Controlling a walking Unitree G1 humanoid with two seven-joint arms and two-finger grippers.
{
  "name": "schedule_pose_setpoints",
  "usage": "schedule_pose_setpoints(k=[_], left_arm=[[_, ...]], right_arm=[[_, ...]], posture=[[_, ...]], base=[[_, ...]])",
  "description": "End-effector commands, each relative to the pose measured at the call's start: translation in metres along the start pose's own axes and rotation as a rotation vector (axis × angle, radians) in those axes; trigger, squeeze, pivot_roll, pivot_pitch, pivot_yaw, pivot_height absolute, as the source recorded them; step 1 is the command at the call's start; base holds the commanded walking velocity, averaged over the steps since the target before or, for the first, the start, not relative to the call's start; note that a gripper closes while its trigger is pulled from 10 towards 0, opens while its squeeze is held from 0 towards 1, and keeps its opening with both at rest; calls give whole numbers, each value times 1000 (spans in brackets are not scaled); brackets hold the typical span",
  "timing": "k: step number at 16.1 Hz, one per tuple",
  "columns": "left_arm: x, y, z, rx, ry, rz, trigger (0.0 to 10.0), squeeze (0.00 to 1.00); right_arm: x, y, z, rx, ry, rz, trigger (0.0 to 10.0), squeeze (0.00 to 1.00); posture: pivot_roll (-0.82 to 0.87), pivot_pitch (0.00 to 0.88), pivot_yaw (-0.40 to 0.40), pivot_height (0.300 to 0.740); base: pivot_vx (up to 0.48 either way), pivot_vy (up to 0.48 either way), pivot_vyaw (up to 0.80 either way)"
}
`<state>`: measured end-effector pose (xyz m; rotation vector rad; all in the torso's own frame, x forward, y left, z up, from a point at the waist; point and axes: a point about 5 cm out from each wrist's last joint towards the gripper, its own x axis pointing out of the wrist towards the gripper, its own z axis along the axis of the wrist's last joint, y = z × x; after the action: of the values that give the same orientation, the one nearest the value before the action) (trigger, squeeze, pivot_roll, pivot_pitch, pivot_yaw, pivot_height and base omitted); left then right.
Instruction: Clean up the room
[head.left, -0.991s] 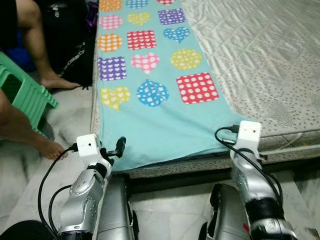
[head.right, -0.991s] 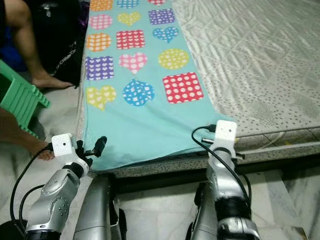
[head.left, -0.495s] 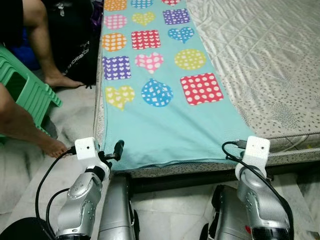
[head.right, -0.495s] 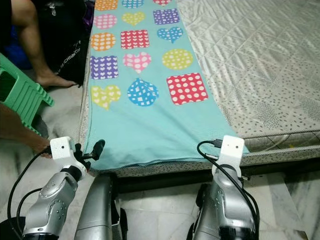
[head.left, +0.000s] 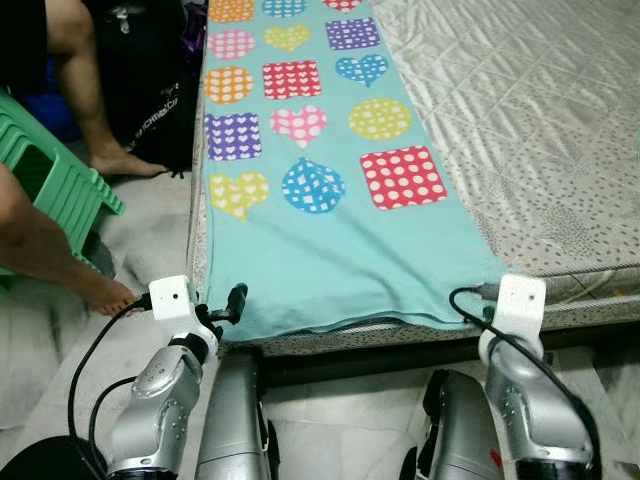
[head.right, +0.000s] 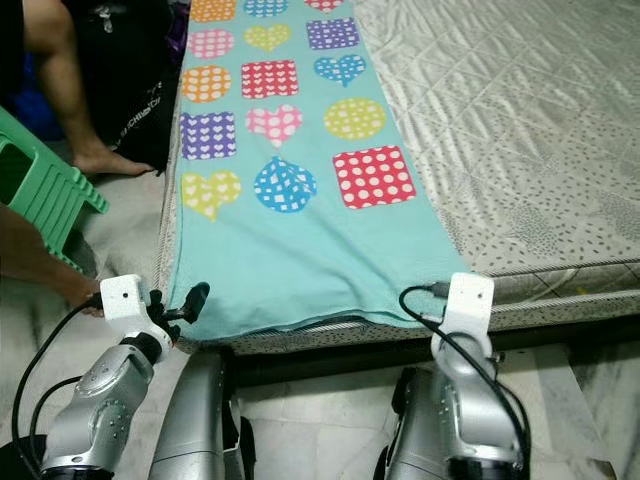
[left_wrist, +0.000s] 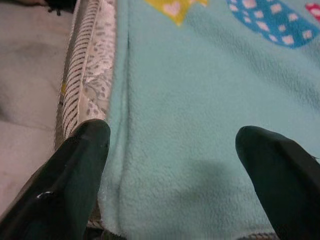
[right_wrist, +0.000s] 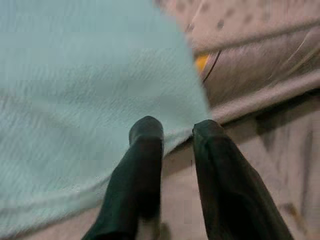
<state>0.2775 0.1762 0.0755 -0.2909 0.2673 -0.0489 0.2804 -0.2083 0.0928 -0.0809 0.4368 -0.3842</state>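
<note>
A teal fleece blanket (head.left: 330, 250) with coloured dotted hearts, circles and squares lies flat along the left strip of a grey quilted mattress (head.left: 540, 120). My left gripper (left_wrist: 170, 145) is open, and its fingers straddle the blanket's near left corner at the mattress edge (left_wrist: 85, 90). In the right wrist view my right gripper (right_wrist: 177, 127) has its fingers close together at the hem of the blanket's near right corner (right_wrist: 197, 112), not pinching it. From the head, that gripper sits under its white wrist block (head.left: 522, 300).
A person sits at the left, with a bare foot (head.left: 100, 292) on the floor close to my left arm and a second leg (head.left: 95, 110) farther back. A green plastic stool (head.left: 55, 190) and a black bag (head.left: 150, 95) stand beside the bed. Pale tiled floor (head.left: 340, 430) lies under me.
My right arm has drawn back toward me, and the blanket's near right corner came with it to the mattress edge. The left arm has barely moved.
</note>
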Motion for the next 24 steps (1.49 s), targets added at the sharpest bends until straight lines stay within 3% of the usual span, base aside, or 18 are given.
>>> schedule_pose_setpoints(k=[1,3,5,6,7,9,11,12,14,17,19,20,21,23,24], left_arm=[[-4,4,-4,11,44,-2,10000,0],[-2,5,-8,13,80,-12,10000,0],[5,9,-17,32,184,-8,10000,0],[10,14,-21,25,223,20,10000,0],[14,19,-25,14,273,42,10000,0],[16,26,-40,-10,417,61,10000,0],[16,26,-41,-21,440,56,10000,0],[13,33,-45,-62,507,69,10000,0],[-8,46,-53,-149,608,109,10000,0],[-34,59,-45,-182,619,135,10000,0],[-49,68,-38,-172,606,173,10000,0],[-63,78,-24,-82,509,243,10000,0],[-63,78,-20,-77,475,250,10000,0],[-64,66,0,-90,314,196,10000,0],[-62,52,7,-43,238,101,10000,0]], right_arm=[[2,2,7,-17,-46,14,10000,1000],[4,7,20,6,-111,44,10000,1000],[4,16,42,2,-218,107,10000,1000],[5,18,46,7,-232,121,10000,247],[6,20,49,12,-243,138,10000,0],[6,21,51,14,-254,148,10000,0],[6,21,52,17,-256,154,10000,0],[7,21,54,17,-270,169,10000,0],[8,20,56,16,-277,187,10000,0],[9,22,54,19,-263,205,10000,0],[10,20,52,17,-256,209,10000,0],[12,15,50,-1,-254,192,10000,0],[13,15,50,-8,-255,187,10000,0],[14,15,50,-14,-257,195,10000,0],[13,18,50,-11,-263,209,10000,0]], posture=[[-88,154,71,535],[-95,138,68,535],[-104,118,63,535],[-108,110,63,535],[-113,103,61,535],[-119,94,61,535],[-127,90,63,535],[-130,83,68,535],[-121,82,73,535],[-111,86,75,535],[-106,88,77,535],[-99,92,80,535],[-99,92,79,535],[-92,92,73,535],[-93,88,65,535]], base=[[0,0,0],[0,0,0],[0,0,0],[0,0,0],[0,0,0],[0,0,0],[0,0,0],[0,0,0],[0,0,0],[0,0,0],[0,0,0],[0,0,0],[0,0,0],[0,0,0],[0,0,0]])
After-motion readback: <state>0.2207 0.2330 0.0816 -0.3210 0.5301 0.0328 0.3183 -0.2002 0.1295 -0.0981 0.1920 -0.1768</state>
